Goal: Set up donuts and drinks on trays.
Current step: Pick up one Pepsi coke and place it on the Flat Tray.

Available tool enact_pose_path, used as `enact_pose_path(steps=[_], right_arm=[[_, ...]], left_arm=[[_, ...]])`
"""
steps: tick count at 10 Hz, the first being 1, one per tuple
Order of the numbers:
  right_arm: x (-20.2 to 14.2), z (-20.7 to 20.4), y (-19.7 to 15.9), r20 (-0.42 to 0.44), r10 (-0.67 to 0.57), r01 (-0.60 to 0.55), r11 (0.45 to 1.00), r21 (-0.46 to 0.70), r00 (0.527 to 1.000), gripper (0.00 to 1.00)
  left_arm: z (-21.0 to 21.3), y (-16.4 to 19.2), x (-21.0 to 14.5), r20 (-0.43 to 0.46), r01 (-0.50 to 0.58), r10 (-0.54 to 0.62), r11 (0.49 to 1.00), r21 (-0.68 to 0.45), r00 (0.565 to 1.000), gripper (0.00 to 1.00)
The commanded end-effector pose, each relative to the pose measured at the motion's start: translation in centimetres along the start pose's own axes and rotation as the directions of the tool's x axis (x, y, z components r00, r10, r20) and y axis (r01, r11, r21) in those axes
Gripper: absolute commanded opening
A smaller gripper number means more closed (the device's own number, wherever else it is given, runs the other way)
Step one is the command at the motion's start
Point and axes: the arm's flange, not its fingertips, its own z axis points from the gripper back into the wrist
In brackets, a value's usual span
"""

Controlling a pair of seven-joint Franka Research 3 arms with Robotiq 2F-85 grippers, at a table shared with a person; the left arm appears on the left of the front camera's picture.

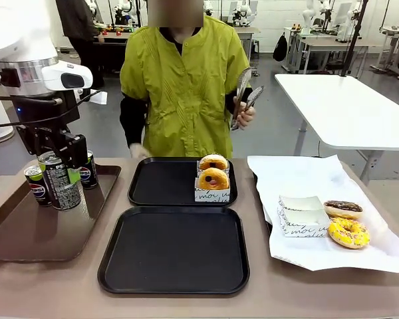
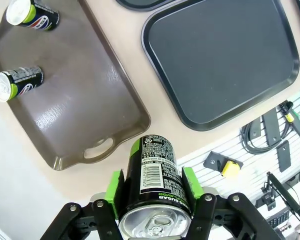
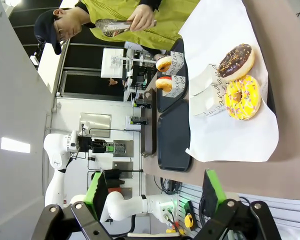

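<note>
1. Now, in the front view, the left gripper [image 1: 61,163] is clamped on an upright can [image 1: 60,186] at the brown tray [image 1: 26,232]. Two other cans [image 1: 34,186] stand close beside it. The far black tray [image 1: 159,183] carries two sleeved donuts [image 1: 213,179], and the near black tray [image 1: 173,249] lies just in front of it.
2. In the left wrist view, green pads [image 2: 114,187] press both sides of the can.
3. In the right wrist view, the right gripper [image 3: 155,195] is spread wide, gripping nothing. Beyond it, a chocolate donut [image 3: 236,62] and a yellow-sprinkled donut [image 3: 242,97] lie side by side on white paper [image 3: 225,135].

Donuts [image 1: 213,178] on far tray [image 1: 159,183], can [image 1: 54,186] held
</note>
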Motion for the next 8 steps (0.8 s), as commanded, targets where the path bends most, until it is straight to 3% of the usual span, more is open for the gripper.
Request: enact_pose_path(steps=[1, 2, 6, 8], right_arm=[[0.0, 0.0, 0.1, 0.004, 0.011, -0.011, 1.000, 0.011, 1.000, 1.00], [0.0, 0.0, 0.1, 0.004, 0.011, -0.011, 1.000, 0.011, 1.000, 1.00], [0.0, 0.0, 0.1, 0.004, 0.011, -0.011, 1.000, 0.011, 1.000, 1.00], [0.0, 0.0, 0.1, 0.004, 0.011, -0.011, 1.000, 0.011, 1.000, 1.00]], left_arm=[[0.3, -0.2, 0.1, 0.007, 0.001, -0.001, 1.000, 0.003, 1.000, 0.59], [0.0, 0.0, 0.0, 0.000, 0.000, 0.000, 1.000, 0.000, 1.000, 0.59], [-3.7, 1.0, 12.0, 0.067, -0.123, 0.122, 0.992, 0.013, 0.990, 0.59], [-5.9, 1.9, 15.3, 0.127, -0.175, 0.170, 0.984, 0.023, 0.977, 0.59]])
